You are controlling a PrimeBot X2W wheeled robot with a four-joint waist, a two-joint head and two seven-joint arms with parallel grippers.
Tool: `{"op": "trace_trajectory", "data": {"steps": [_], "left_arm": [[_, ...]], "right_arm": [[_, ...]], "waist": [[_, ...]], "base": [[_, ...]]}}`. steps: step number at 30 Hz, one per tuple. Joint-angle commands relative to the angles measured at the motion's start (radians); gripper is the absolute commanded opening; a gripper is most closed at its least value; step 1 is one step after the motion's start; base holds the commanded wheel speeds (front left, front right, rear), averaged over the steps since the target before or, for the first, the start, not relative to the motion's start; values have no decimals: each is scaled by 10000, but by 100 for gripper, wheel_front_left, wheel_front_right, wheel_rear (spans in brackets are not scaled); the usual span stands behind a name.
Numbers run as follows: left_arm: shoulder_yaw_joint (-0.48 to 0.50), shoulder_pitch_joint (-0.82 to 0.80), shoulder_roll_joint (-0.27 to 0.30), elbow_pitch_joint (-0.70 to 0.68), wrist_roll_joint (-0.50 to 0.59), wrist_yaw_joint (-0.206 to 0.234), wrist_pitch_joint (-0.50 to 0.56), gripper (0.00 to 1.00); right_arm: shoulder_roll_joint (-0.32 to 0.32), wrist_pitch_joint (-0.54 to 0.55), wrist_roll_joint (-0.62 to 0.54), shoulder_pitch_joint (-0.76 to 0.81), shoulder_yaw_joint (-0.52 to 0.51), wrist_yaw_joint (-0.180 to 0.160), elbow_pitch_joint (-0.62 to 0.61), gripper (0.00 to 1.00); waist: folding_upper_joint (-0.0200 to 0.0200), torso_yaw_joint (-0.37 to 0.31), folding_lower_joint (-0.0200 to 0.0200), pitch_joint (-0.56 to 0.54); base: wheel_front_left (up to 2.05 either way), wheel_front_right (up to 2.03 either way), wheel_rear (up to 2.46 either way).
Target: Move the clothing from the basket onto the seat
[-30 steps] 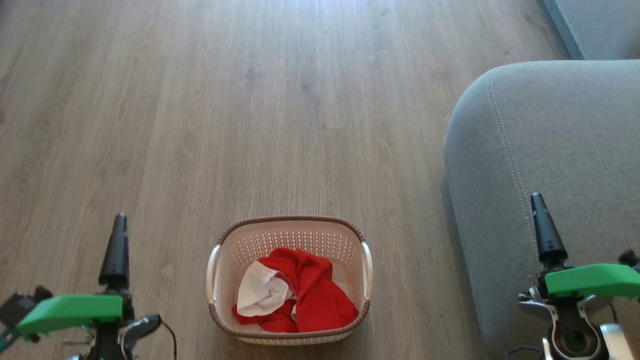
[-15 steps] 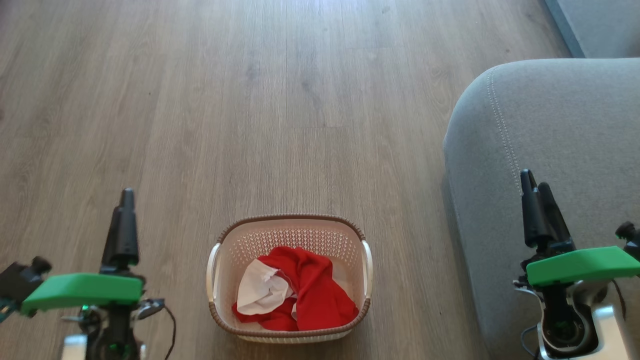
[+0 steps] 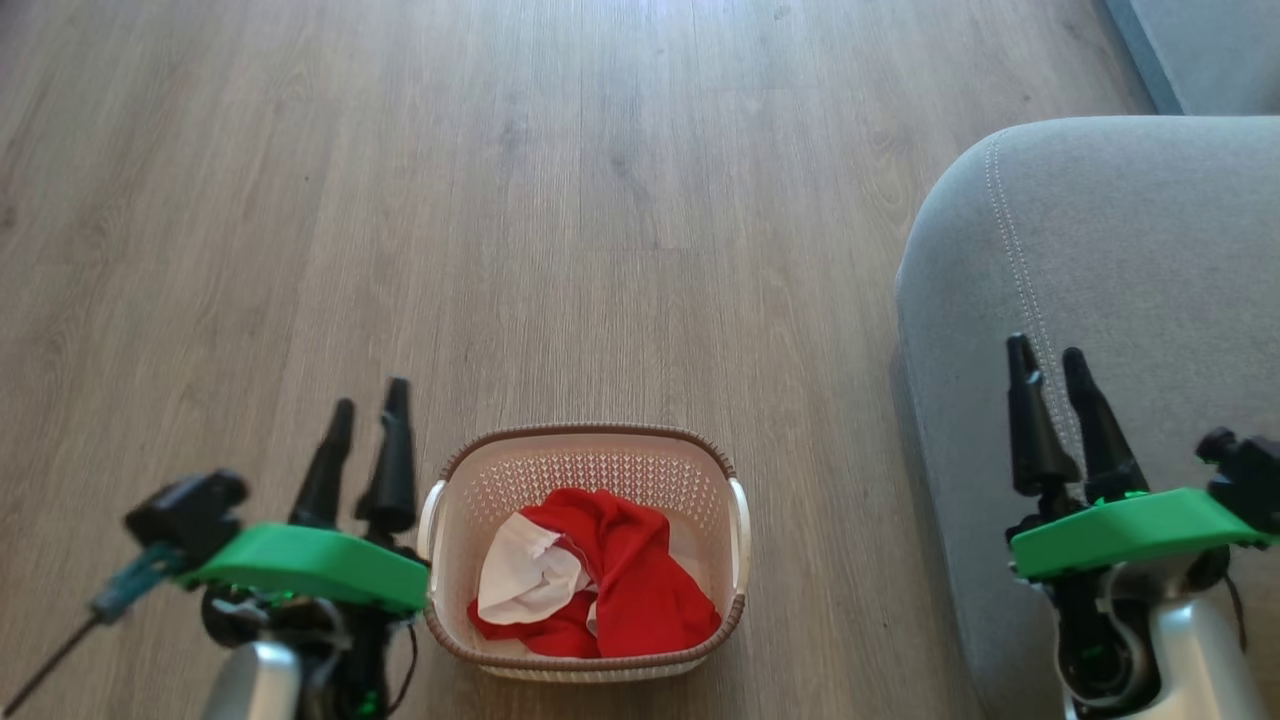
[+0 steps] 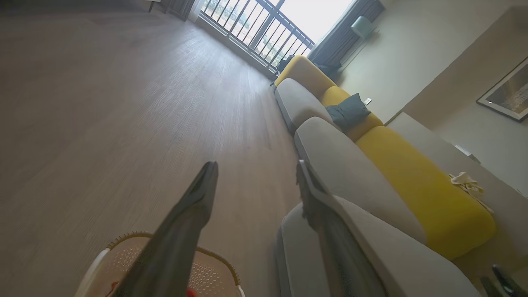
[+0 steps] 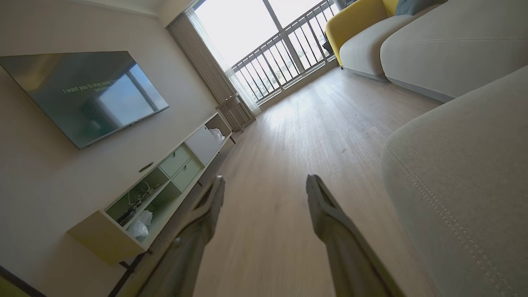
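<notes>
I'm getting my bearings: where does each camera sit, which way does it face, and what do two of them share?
Head view: on the head, looking down at the floor, basket, clothing and seat; left hand and right hand show, open.
Left wrist view: on the left wrist, facing along its fingers over the basket toward the railing.
Right wrist view: on the right wrist, facing along its fingers toward the television and railing.
Shared: both wrist views show the railing; head and left wrist views show the basket.
</notes>
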Motion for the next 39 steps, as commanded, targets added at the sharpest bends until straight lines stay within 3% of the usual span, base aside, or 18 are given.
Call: {"op": "trace_trajectory", "data": {"steps": [1, 7, 14, 22, 27, 33, 39], "left_arm": [[79, -597, 92, -338, 311, 78, -110, 100], [-794, -719, 376, 100, 1711, 609, -313, 100], [-1717, -1012, 772, 94, 2636, 1691, -515, 100], [-1853, -1341, 875, -1001, 3450, 3231, -777, 100], [-1686, -1419, 842, -1638, 3977, 3798, -922, 100], [-1618, -1437, 752, -1898, 4571, 4032, -1096, 100], [-1649, -1241, 581, -1416, 4854, 3409, -1240, 100]], "right_arm": [[-87, -149, -300, -578, 191, 0, -373, 100], [-111, -353, -1496, -663, 504, 0, -380, 100], [-122, -556, -2374, -749, 698, 0, -453, 100], [-135, -819, -3520, -881, 876, 0, -765, 100], [-140, -965, -4149, -972, 917, 0, -972, 100], [-144, -1140, -4895, -1023, 980, 0, -1170, 100], [-144, -1285, -5346, -984, 939, 0, -1092, 100]], "waist": [[0, 1, 0, -6], [0, 9, 0, -30], [0, -6, 0, -20], [0, 10, 0, 51], [0, 30, 0, 99], [0, 65, 0, 127], [0, 62, 0, 101]], "base": [[0, 0, 0], [0, 0, 0], [0, 0, 0], [0, 0, 0], [0, 0, 0], [0, 0, 0], [0, 0, 0]]}}
